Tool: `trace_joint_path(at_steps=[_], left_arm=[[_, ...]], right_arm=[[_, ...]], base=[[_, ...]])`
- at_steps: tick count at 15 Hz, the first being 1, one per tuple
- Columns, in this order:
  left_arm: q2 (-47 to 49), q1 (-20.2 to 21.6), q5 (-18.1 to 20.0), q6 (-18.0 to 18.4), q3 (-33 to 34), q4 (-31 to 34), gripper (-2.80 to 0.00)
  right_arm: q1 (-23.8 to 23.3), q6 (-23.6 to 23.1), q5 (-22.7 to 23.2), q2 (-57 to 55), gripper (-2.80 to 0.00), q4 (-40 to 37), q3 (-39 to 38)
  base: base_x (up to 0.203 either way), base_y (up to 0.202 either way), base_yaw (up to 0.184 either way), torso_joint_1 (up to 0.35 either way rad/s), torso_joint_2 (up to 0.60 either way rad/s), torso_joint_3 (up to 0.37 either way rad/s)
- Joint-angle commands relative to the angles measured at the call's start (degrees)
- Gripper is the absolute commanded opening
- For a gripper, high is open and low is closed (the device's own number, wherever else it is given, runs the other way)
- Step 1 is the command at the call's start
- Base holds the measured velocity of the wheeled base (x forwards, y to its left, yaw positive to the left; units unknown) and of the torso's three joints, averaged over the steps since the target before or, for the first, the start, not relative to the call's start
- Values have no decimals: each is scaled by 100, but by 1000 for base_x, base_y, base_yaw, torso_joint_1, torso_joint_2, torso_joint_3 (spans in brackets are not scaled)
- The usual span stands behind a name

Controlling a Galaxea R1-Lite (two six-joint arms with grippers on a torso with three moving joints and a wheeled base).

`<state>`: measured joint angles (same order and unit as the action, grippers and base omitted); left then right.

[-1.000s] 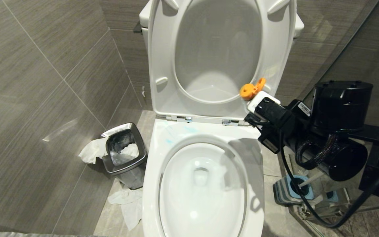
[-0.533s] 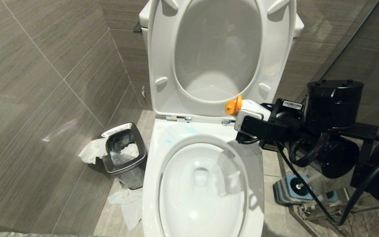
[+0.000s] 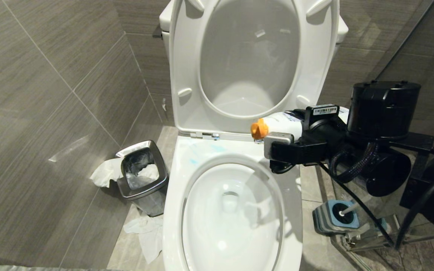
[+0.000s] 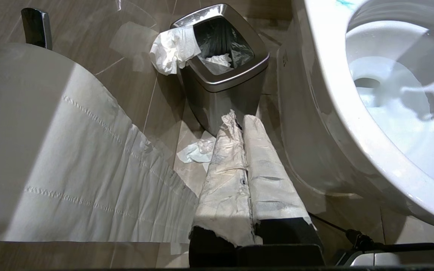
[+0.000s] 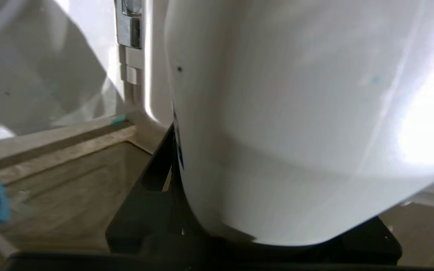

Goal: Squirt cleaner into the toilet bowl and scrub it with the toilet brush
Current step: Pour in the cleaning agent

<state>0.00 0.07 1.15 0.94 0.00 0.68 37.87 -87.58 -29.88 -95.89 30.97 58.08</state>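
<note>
One white cleaner bottle (image 3: 290,122) with an orange nozzle was held clamped in the right gripper (image 3: 283,145) at right of centre, level over the toilet bowl (image 3: 175,210) rim; tipping the nozzle downward before squeezing was judged advisable.

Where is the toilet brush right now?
The toilet brush stands in its blue holder on the floor, right of the toilet bowl, untouched.

Steel waste bin (image 3: 141,174) (tissue-stuffed) (image 3: 106,172)
</note>
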Motion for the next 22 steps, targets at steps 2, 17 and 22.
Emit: trace_joint_path(at_steps=[2, 17, 22], left_arm=[[9, 1, 0, -6, 9, 2, -280], [0, 1, 0, 4, 9, 2, -280], [2, 1, 0, 12, 9, 2, -280]], right_arm=[[51, -764, -45, -77, -280, 22, 122], [582, -2650, -1090, -328, -280, 56, 344], [625, -2668, -1091, -282, -280, 58, 344]], base=[[0, 0, 0, 0, 0, 0], [0, 0, 0, 0, 0, 0], [0, 0, 0, 0, 0, 0]])
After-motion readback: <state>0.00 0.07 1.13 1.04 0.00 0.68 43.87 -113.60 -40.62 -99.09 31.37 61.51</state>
